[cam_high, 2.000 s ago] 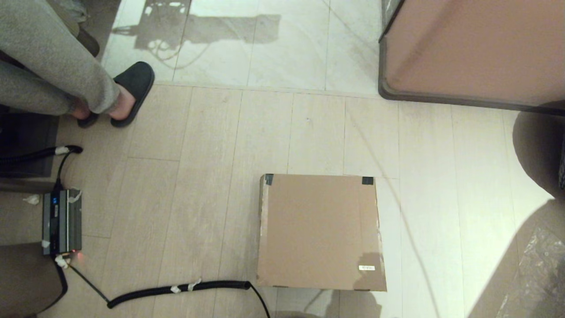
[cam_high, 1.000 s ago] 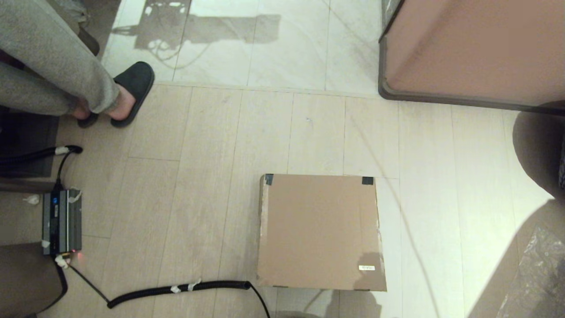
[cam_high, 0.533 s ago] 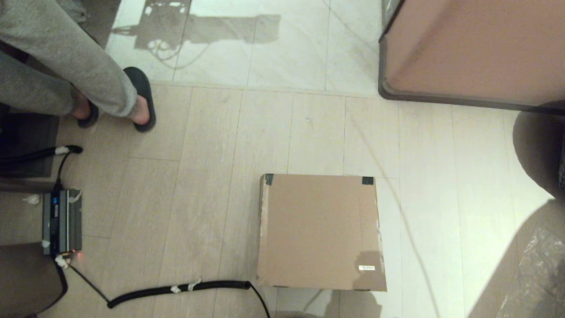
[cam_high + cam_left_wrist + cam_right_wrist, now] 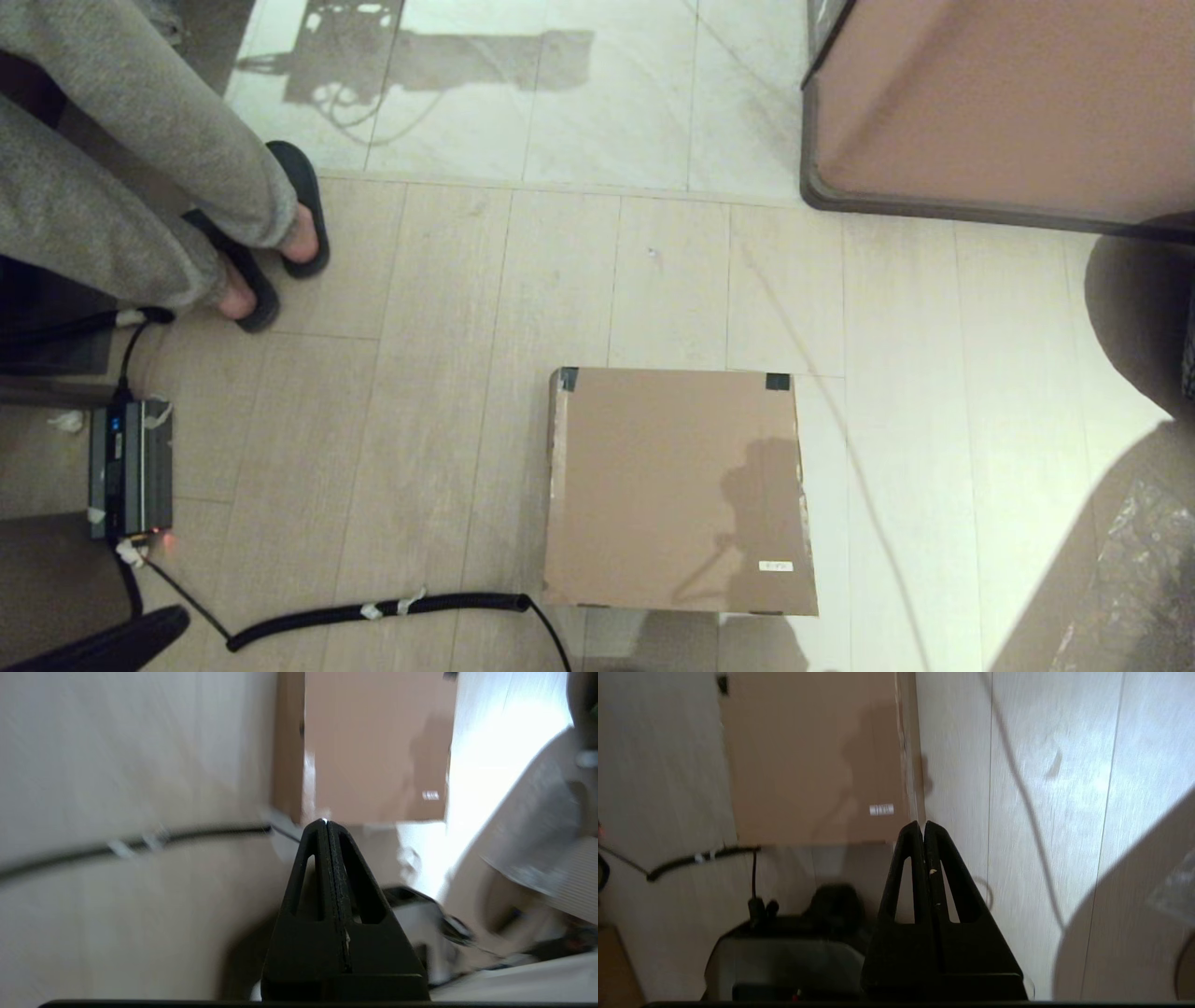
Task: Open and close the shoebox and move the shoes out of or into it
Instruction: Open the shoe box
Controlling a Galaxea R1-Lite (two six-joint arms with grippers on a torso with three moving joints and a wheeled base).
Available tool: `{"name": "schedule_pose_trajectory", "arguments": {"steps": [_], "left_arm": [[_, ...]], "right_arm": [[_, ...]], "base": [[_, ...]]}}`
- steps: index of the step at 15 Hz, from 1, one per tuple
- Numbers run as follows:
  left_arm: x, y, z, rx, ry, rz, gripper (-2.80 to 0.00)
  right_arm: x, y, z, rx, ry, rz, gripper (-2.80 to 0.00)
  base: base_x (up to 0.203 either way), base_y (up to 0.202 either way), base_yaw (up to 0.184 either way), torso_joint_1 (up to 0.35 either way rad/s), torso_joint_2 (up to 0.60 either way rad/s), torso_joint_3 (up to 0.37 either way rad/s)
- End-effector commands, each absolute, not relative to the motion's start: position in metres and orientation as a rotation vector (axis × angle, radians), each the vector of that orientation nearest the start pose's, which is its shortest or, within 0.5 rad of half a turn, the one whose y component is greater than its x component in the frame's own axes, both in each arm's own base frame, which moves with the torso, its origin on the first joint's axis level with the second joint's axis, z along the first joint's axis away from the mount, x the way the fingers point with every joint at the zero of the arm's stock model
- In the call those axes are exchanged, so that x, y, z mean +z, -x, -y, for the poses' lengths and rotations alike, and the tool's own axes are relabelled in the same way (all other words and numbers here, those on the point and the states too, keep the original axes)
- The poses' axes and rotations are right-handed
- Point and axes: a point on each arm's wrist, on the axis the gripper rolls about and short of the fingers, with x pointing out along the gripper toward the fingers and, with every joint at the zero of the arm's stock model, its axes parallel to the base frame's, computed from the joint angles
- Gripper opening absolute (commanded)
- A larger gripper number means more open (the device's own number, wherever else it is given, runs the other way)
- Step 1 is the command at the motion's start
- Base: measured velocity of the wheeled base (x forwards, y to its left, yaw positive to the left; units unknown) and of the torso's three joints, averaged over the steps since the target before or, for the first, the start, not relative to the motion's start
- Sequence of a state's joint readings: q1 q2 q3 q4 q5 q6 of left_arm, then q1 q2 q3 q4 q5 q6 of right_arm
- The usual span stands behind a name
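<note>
The shoebox [image 4: 672, 485] lies shut on the floor, a plain brown cardboard box with black tape at its two far corners and a small white label [image 4: 775, 566] near the front right. The shoes are hidden. My left gripper [image 4: 325, 821] is shut and empty, high and left of the shoebox [image 4: 373, 742], short of its near corner. My right gripper [image 4: 923, 823] is shut and empty too, held just short of the shoebox [image 4: 808, 756] at its front right corner by the label [image 4: 881, 809]. A dark arm shadow falls across the lid's right part.
A person in grey trousers and dark slippers [image 4: 299, 210] stands at the far left. A grey power unit [image 4: 131, 467] and a coiled black cable [image 4: 373, 611] lie left of the box. A pinkish-brown furniture panel [image 4: 999, 103] fills the far right.
The person's feet have stepped nearer. A shadow has spread over the lid's right side, and a dark shape has come in at the bottom left edge of the head view. The box has not moved.
</note>
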State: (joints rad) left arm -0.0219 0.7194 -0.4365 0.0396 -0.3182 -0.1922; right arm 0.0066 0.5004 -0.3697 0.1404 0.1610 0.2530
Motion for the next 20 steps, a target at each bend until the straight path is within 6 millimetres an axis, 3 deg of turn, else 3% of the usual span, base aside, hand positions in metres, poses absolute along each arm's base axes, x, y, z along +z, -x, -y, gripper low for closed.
{"name": "schedule_pose_trajectory", "arguments": {"steps": [1, 4, 6, 10, 14, 16, 20], "left_arm": [[0.172, -0.139, 0.011, -0.287, 0.292, -0.65, -2.8], [0.149, -0.213, 0.021, -0.317, 0.308, -0.729, -2.8], [0.136, -0.246, 0.04, -0.372, 0.294, -0.742, -2.8], [0.105, -0.289, 0.079, -0.428, 0.341, -0.783, -2.8], [0.058, -0.32, 0.1, -0.379, 0.318, -0.806, -2.8], [0.035, -0.332, 0.107, -0.366, 0.305, -0.798, -2.8], [0.013, -0.352, 0.129, -0.37, 0.281, -0.77, -2.8]], "right_arm": [[0.17, -0.078, -0.004, 0.103, -0.293, -0.567, -2.8], [0.182, -0.148, -0.004, 0.079, -0.299, -0.693, -2.8], [0.181, -0.197, -0.006, 0.081, -0.295, -0.734, -2.8], [0.136, -0.265, -0.02, 0.152, -0.294, -0.807, -2.8], [0.068, -0.315, -0.039, 0.198, -0.27, -0.817, -2.8], [0.038, -0.328, -0.043, 0.192, -0.259, -0.814, -2.8], [0.019, -0.336, -0.045, 0.188, -0.257, -0.82, -2.8]], "base": [[0.0, 0.0, 0.0, 0.0, 0.0, 0.0], [0.0, 0.0, 0.0, 0.0, 0.0, 0.0], [0.0, 0.0, 0.0, 0.0, 0.0, 0.0], [0.0, 0.0, 0.0, 0.0, 0.0, 0.0], [0.0, 0.0, 0.0, 0.0, 0.0, 0.0], [0.0, 0.0, 0.0, 0.0, 0.0, 0.0], [0.0, 0.0, 0.0, 0.0, 0.0, 0.0]]}}
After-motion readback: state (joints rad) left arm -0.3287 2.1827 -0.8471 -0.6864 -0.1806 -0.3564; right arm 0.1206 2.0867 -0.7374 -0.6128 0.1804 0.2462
